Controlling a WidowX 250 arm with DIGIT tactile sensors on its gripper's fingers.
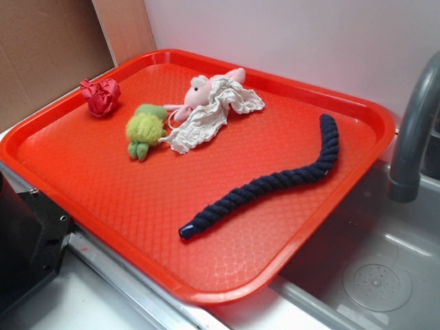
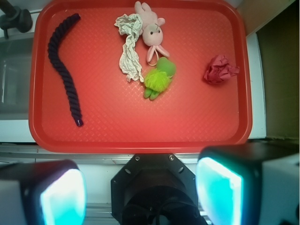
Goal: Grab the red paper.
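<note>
Red paper (image 2: 219, 70), scrunched into a small ball, sits alone near one corner of the orange-red tray (image 2: 140, 133). It looks light, so it could roll or slide off if a finger bumps it first. The gripper (image 2: 140, 194) hangs high over the tray's near edge, pads spread wide, holding nothing, well apart from the ball. Farther along lie a green fuzzy toy (image 2: 159, 78), white paper (image 2: 130, 47), a pink bunny (image 2: 151, 29) and a dark rope (image 2: 63, 65).

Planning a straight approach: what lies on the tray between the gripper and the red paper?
Only bare tray lies between gripper and red paper, as the wrist view shows.
</note>
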